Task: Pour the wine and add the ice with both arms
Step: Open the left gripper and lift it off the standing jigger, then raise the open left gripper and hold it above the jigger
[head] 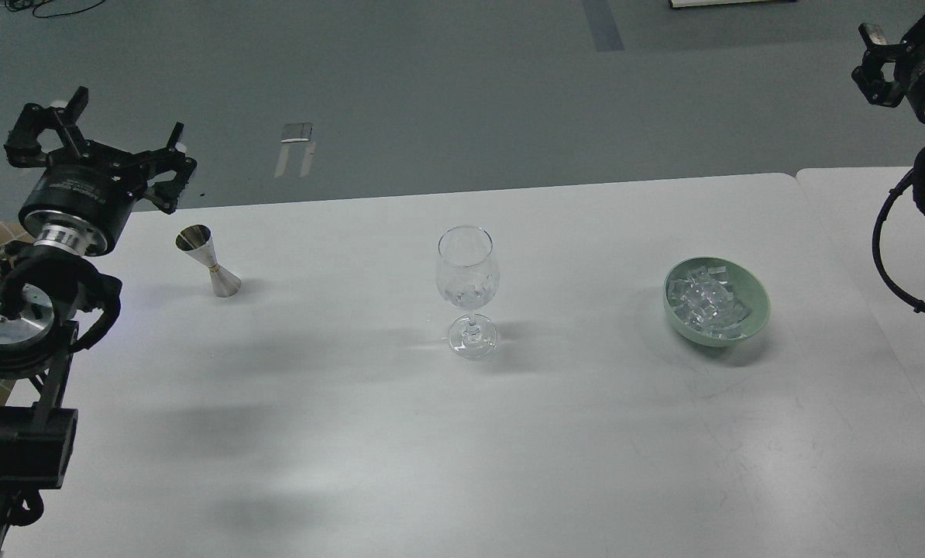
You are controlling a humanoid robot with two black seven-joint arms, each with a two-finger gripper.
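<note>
— Glass (pixel 468 271) first: where does everything sit around it?

— The stemmed glass stands upright at the middle of the tabletop (pixel 354 434). I see a cube or two of ice and what looks like a little clear wine (pixel 466 297) low in its bowl, though I cannot separate them cleanly. Well to its left stands the steel jigger (pixel 208 261), upright. Well to its right sits the green bowl (pixel 757 298), with the rest of the ice (pixel 706 302) heaped inside.

— And your hands?

— My left hand (pixel 98 151) hangs above and beyond the jigger, further left of the glass, its fingers spread wide and holding nothing. My right hand (pixel 892 58) is high up, far to the right of the glass beyond the bowl; it is cut off at the edge and I cannot tell how its fingers stand.

— Why that layout?

— I judge each vessel sits on the side of the arm that serves it, so neither arm crosses over the glass. With both hands clear, pouring and icing look finished.
</note>
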